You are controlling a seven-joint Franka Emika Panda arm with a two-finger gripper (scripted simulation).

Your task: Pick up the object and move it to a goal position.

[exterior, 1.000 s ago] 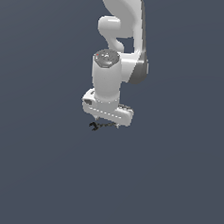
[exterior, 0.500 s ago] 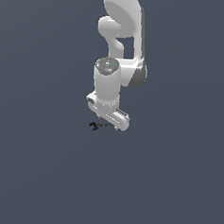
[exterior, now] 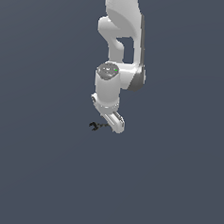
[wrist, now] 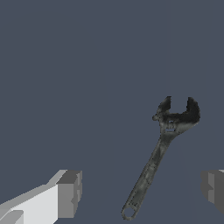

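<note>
Exterior view: the white claw (exterior: 114, 125) sits at frame centre; the object (exterior: 97, 126) lies just beside it, toward the exterior view's left. Wrist view: the fingers (wrist: 69, 194) stand spread, the object (wrist: 159, 155) between them, untouched.

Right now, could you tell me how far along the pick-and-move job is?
Done: the gripper is positioned over the wrench, which lies between its open fingers in the wrist view. In hand: nothing is gripped; the fingers stand clear of the handle on both sides. Left: close on the wrench, lift it off the grey floor, and carry it to the goal, which no view shows.
</note>
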